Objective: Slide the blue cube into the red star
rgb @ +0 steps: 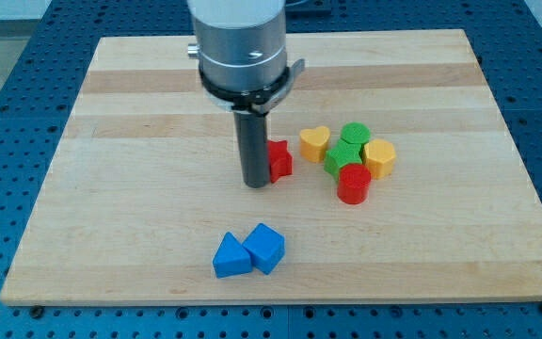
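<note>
Camera view shows the rod tip [256, 185], clawless and holding nothing, touching the red star's [279, 159] left side, while the blue cube [265, 248] sits well below, unpushed, beside a blue triangle [231, 256].

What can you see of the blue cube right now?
The blue cube is a small, matte, plastic-looking block, resting flat on the wooden board near the view's bottom, turned so a corner faces the camera. Its left side touches the blue triangular block. Nothing else touches it. My tip is up the view from it, well apart, beside the red star.
</note>
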You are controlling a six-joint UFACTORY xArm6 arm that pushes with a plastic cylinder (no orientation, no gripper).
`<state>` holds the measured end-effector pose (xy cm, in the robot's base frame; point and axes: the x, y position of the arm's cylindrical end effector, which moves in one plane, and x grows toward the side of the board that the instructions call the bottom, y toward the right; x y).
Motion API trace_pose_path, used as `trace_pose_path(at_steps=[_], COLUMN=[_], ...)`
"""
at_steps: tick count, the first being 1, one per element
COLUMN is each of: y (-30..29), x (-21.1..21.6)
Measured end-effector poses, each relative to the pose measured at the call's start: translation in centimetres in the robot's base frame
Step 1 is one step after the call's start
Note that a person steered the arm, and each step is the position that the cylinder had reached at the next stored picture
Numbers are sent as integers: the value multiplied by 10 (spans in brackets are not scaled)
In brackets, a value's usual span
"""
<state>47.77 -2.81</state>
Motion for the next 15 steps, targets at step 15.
trace_pose_path(at_steps=[15], y=[56], x=[59])
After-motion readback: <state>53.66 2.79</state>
